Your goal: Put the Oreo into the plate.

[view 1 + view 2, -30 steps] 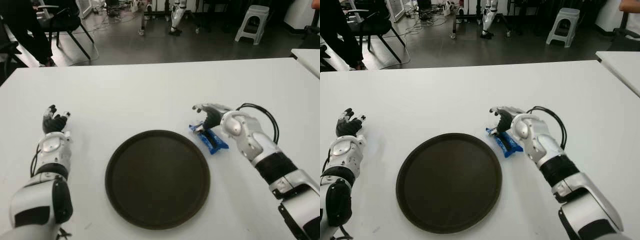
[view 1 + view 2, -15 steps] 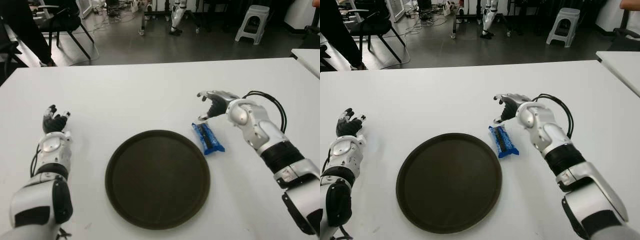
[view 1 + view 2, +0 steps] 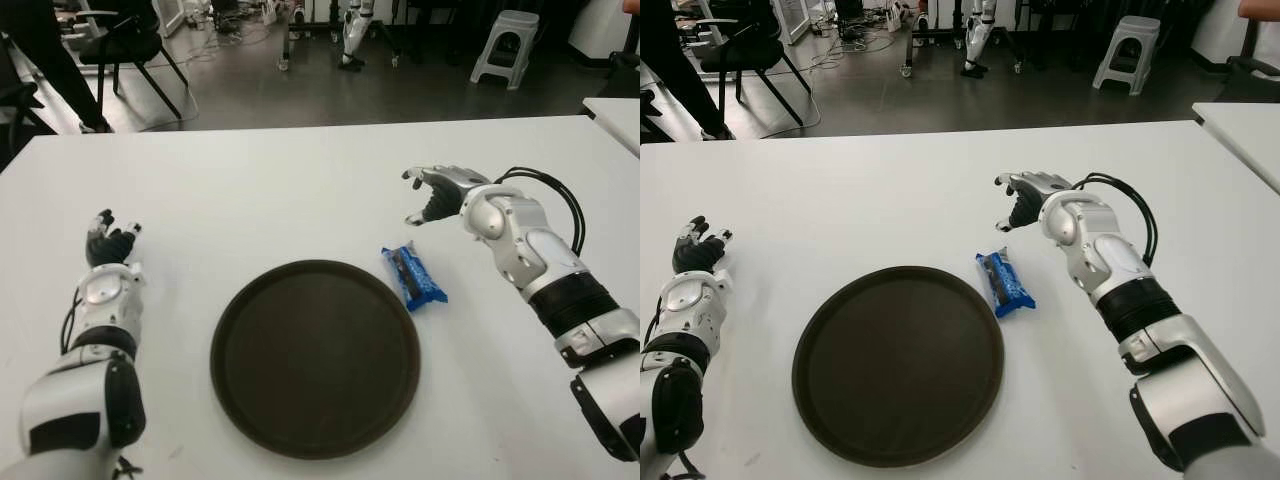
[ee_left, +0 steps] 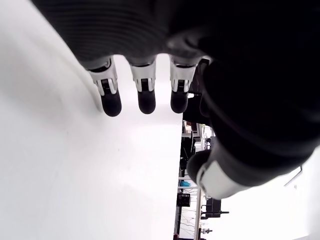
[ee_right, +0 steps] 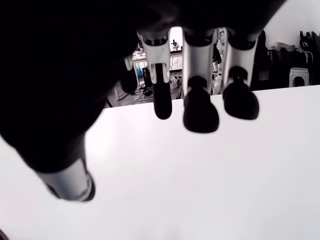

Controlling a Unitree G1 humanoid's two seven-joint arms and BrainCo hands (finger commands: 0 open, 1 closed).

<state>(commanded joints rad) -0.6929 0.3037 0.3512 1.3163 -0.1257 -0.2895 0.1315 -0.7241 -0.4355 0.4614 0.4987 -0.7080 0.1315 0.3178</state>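
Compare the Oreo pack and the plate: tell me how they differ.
The Oreo pack is small, blue and oblong; the plate is large, dark brown and round. The pack is a soft wrapper lying flat; the plate is a rigid dish with a raised rim. Both sit on the white table, the pack just off the plate's right edge.

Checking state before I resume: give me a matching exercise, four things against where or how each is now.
1. Oreo pack
2. plate
3. right hand
4. left hand

a. open, beyond the pack, not touching it
b. empty, dark, round
c. near the table's left edge
d. on the table beside the plate's right rim

Pairs: 1-d, 2-b, 3-a, 4-c
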